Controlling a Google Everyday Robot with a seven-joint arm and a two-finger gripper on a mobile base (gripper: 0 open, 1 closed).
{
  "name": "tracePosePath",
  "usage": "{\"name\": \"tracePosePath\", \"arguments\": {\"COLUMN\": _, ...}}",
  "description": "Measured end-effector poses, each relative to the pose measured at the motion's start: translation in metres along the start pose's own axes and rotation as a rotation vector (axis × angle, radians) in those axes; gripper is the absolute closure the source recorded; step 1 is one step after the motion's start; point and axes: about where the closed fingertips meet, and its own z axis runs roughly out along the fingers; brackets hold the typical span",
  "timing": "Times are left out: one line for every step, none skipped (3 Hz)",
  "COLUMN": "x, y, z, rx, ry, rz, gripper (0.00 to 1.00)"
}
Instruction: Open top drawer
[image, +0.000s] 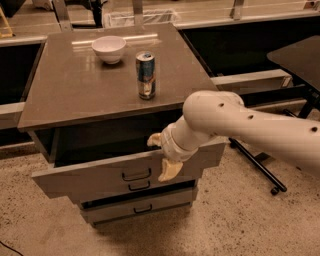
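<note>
The top drawer (85, 176) is seen partway out beneath the worktop (80, 95), its long axis lying roughly 8 to 2 o'clock and its front faced toward 6. The open hand is at the panel's upper edge.

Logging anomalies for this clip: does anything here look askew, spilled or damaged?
Nothing stands out. The top drawer is partly pulled out with the pincer at its upper edge. The bowl and can stand upright on the cabinet top; no spill or damage shows.

No legible text; hand (161, 158) at top drawer (85, 176)
</note>
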Motion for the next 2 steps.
{"name": "tracePosePath", "arguments": {"x": 0.012, "y": -0.026, "z": -0.003, "rx": 0.029, "ry": -0.033, "rz": 0.046, "gripper": 0.27}}
{"name": "tracePosePath", "arguments": {"x": 0.017, "y": -0.044, "z": 0.028, "rx": -0.019, "ry": -0.063, "rz": 0.083, "gripper": 0.28}}
